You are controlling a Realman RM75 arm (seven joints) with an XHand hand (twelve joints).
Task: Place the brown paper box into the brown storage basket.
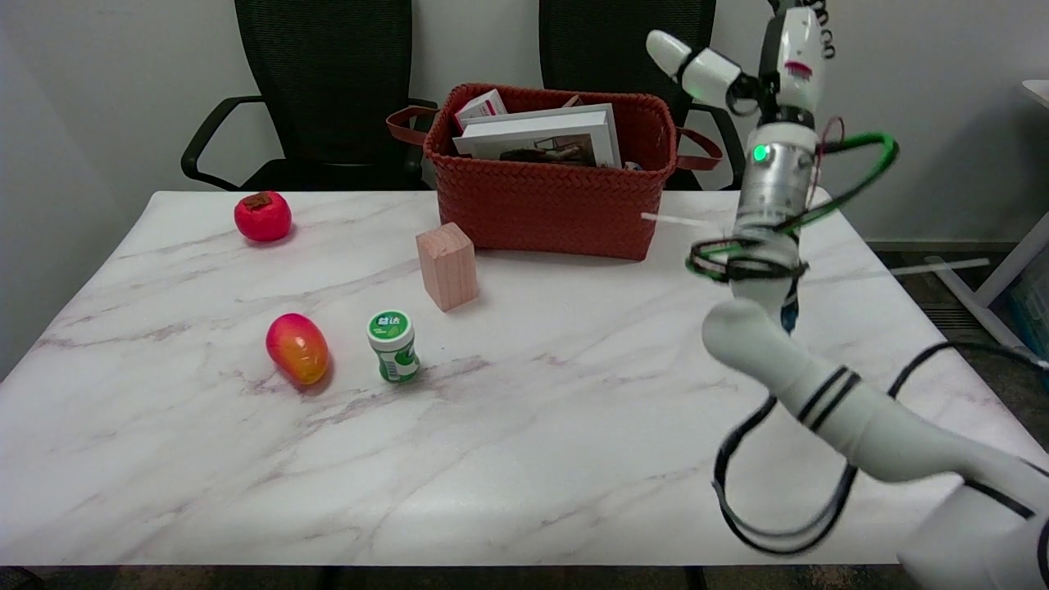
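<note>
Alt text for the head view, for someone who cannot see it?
The right hand, holding nothing, is raised beside a woven brown basket of books; a brown box stands upright on the marble table just in front of it. Left of the box lie a persimmon, a mango and a green bottle.

R arm raised upright, hand (758, 61) partly cut off, holding nothing visible.

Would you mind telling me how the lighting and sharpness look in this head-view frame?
Head view: even, soft light; the pinkish wooden block and green-capped white bottle cast only faint shadows on the white marble table. The woven reddish-brown storage basket is sharp. The raised right robot hand runs off the top edge, and pale streaks beside its wrist suggest motion blur.
</note>
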